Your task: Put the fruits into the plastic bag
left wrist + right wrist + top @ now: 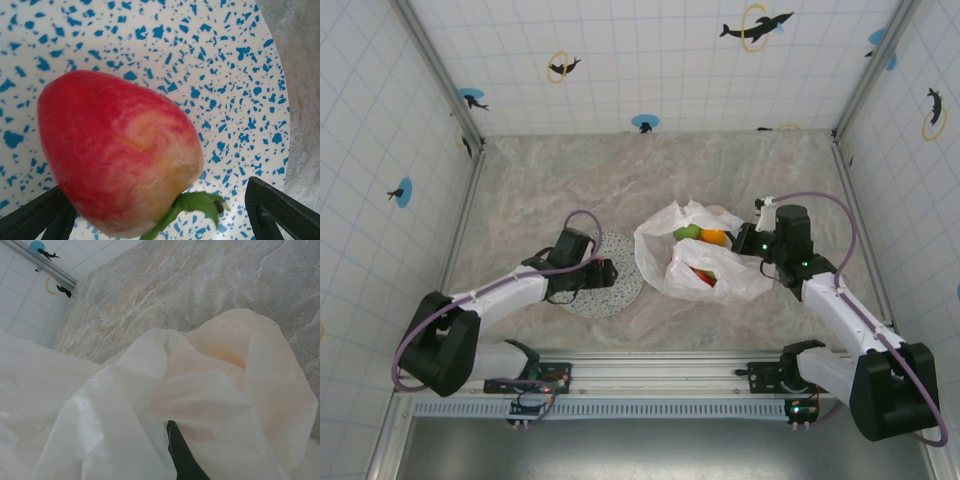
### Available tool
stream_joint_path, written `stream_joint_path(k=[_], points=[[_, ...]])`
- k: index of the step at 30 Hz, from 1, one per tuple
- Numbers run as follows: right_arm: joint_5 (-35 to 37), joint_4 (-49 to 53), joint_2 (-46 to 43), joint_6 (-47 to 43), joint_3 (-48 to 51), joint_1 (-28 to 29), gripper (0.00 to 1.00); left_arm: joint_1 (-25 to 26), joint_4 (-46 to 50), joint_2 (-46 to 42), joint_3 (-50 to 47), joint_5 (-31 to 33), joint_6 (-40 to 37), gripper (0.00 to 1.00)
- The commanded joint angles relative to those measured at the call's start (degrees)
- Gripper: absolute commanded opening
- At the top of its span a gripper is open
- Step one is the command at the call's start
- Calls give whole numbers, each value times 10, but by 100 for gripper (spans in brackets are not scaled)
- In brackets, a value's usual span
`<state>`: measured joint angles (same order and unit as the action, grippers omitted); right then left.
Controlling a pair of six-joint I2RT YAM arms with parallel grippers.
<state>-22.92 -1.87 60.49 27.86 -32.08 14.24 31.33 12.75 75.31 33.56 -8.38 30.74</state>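
My left gripper (609, 271) hangs over the speckled plate (622, 297), its jaws spread wide on either side of a red fruit (115, 150) with a green leaf, which lies on the plate; the right-hand finger (280, 212) stands clear of it. Just right of the plate sits the plastic bag (720, 275), mouth open, with a green fruit (685, 232), an orange one (714, 237) and a red one (703, 277) inside. My right gripper (748, 244) is at the bag's edge farthest from the plate, one dark finger (182, 455) buried in folds; I cannot tell whether it grips.

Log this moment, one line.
left gripper: open around red fruit on plate; right gripper: at plastic bag, grip unclear; bag: holds fruits
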Motion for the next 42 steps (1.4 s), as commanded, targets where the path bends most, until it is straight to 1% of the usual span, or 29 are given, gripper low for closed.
stream_joint_path(k=[1, 6, 9, 15, 20, 23, 25, 30, 33, 37, 42], points=[[4, -5, -13, -9, -7, 0, 0, 18, 9, 26, 34, 57, -23, 86], [1, -12, -10, -4, -6, 0, 0, 32, 14, 60, 60, 114, -27, 85], [2, -7, -10, -7, -8, 0, 0, 36, 7, 78, 69, 119, -29, 83], [2, -3, -12, -10, -6, -2, 0, 49, 3, 102, 85, 119, -34, 72], [2, -3, -10, -11, -4, -3, 0, 49, 3, 94, 83, 146, -38, 62], [2, -2, -11, -11, -6, -5, 0, 51, -8, 67, 74, 146, -39, 54], [2, -2, -11, -11, -9, -5, 0, 52, -16, 44, 65, 145, -39, 51], [0, -5, -8, -7, -8, -5, 0, 52, -10, -31, 49, 145, -34, 50], [-1, -8, -8, -5, -9, -3, 0, 54, -10, -97, 43, 130, -32, 49], [-1, -12, -6, -3, -14, -2, 0, 54, -24, -178, 46, 79, -41, 48], [-1, -16, 1, 1, -19, 3, 0, 68, -86, -223, 55, -6, -36, 46]])
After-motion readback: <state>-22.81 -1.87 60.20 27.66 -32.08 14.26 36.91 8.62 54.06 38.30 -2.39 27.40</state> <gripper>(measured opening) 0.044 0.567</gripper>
